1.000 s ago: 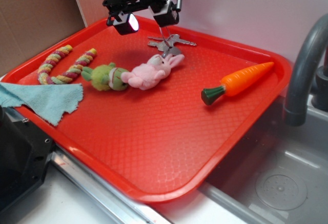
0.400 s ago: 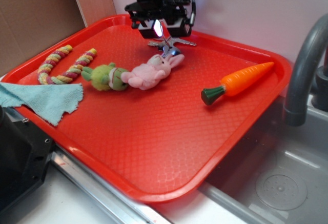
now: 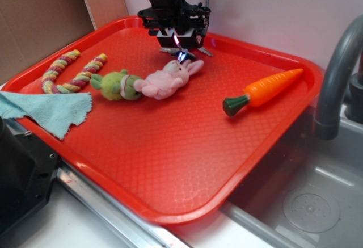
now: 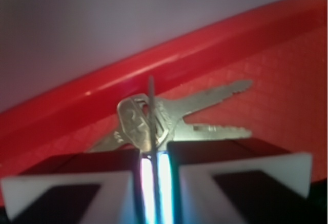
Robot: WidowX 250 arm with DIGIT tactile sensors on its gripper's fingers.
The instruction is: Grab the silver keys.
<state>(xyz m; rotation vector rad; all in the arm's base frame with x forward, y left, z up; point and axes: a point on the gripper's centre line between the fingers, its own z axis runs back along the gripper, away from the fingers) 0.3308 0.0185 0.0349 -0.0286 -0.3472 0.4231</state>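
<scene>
Gripper (image 3: 179, 48) now lower (on silver keys (image 4: 169, 116))

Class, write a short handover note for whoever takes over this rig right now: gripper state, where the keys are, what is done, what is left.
Gripper: down at the far edge of the red tray, fingers nearly together with the thin ring of the silver keys standing up between them in the wrist view; it looks shut on the ring.
Keys: lying flat on the tray just behind the pink bunny, not yet lifted.
Done: approach, descent and closing on the ring.
Left: confirm the hold, then lift straight up, clear of the bunny.
</scene>
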